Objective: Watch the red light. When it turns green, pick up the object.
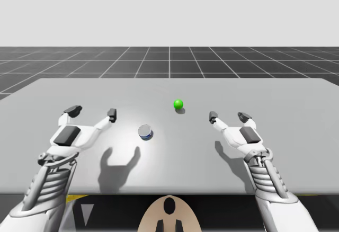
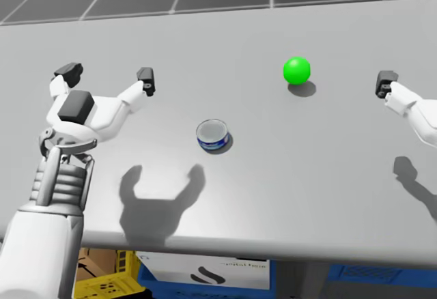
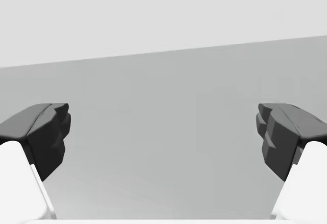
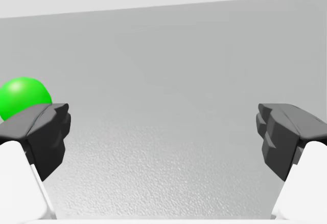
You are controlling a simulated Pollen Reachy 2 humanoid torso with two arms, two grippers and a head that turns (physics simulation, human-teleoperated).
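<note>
Green, no question: the light (image 1: 178, 104) is a bright green ball on the grey table (image 1: 296, 99), so the go signal is up and the waiting part of the job looks finished. Now the prize: a small round tin (image 2: 212, 134), blue wall and silvery lid, standing upright on the table. Everything else gets placed off it.

The light sits beyond the tin and to its right, well apart from it. My left gripper (image 1: 93, 112) hovers to the left of the tin and a little beyond it, fingers spread wide with nothing between them. Its wrist view looks out over bare table, so it isn't lined up on the tin. My right gripper (image 1: 229, 116) hangs well to the right of the tin, out past the light, fingers just as wide apart and empty. The green ball peeks in beside one finger in its wrist view.

So where do we stand? Signal given, tin untouched. The whole pickup is left: bring a gripper over the tin, come down around it, close, lift. By my reckoning the left gripper is nearer and the better bet.
</note>
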